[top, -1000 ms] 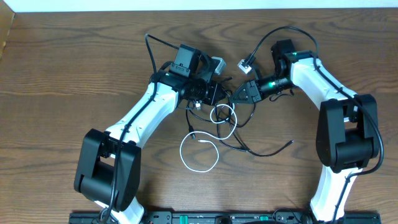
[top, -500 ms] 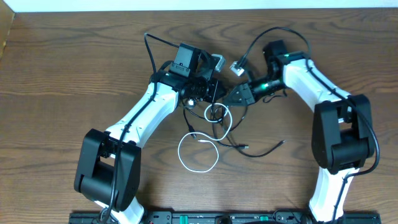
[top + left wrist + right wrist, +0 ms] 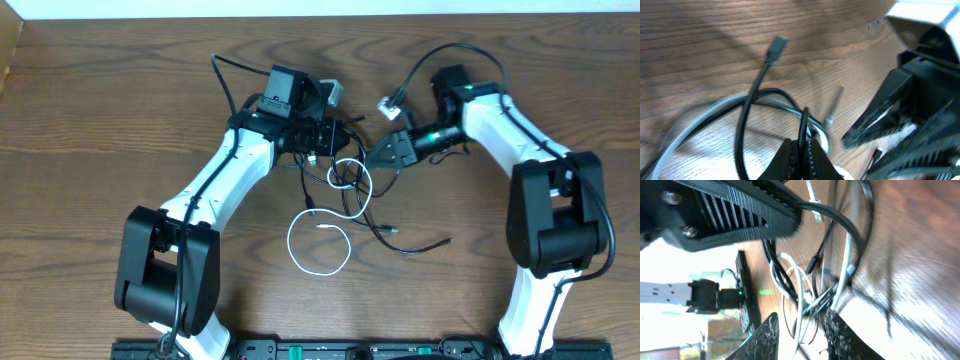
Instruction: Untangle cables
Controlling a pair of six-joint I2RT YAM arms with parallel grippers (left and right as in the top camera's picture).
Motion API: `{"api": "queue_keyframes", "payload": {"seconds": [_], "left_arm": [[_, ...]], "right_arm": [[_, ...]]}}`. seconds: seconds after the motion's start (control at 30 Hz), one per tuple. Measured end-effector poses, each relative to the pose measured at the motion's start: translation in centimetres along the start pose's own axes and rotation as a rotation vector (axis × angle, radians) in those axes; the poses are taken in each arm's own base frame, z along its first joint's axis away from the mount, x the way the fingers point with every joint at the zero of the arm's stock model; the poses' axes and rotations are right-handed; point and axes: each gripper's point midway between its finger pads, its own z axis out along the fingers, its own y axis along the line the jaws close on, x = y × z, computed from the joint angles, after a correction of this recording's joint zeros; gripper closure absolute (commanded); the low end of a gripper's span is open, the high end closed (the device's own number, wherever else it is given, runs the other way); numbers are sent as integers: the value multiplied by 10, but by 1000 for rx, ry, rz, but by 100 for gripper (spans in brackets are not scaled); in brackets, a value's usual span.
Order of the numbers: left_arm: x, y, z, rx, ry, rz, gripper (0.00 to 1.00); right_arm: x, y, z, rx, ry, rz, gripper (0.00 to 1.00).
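The cables lie tangled at the table's middle: a white cable [image 3: 291, 243] loops toward the front, and a black cable [image 3: 420, 250] trails right with its plug end free. My left gripper [image 3: 335, 145] sits at the tangle's upper left. In the left wrist view this gripper [image 3: 801, 147] is shut on a black cable [image 3: 803, 120] that rises from between the fingers. Another black cable's plug [image 3: 779, 44] lies loose on the wood. My right gripper [image 3: 378, 154] faces the tangle from the right. Its jaws [image 3: 801, 317] stand apart, with white strands [image 3: 799, 287] and black ones running between the fingers, unclamped.
The right arm's thick black cable with a white connector [image 3: 392, 103] arcs above the tangle. The left arm's own black cable [image 3: 222, 70] curls behind its wrist. The two grippers are close together. A dark rail [image 3: 300, 350] runs along the table's front edge.
My left arm has shifted up and left, drawing the held black cable with it. The tangle has tightened and the black cable's free end slid left. My right gripper has barely moved.
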Motion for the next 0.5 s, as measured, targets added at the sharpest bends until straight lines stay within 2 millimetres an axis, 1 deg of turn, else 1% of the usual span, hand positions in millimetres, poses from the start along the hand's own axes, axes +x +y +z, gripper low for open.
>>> {"api": "queue_keyframes", "payload": {"seconds": [0.13, 0.2, 0.37, 0.5], "left_arm": [[0, 2, -1, -4, -2, -14, 92], [-1, 1, -1, -4, -3, -16, 93], [0, 1, 0, -3, -2, -7, 92], [0, 0, 0, -1, 0, 15, 93]], "right_arm": [[-2, -3, -11, -10, -30, 22, 80], [-3, -4, -14, -14, -37, 40, 82], [-4, -7, -17, -5, -45, 112, 82], [-2, -19, -17, 60, -31, 179, 81]]}}
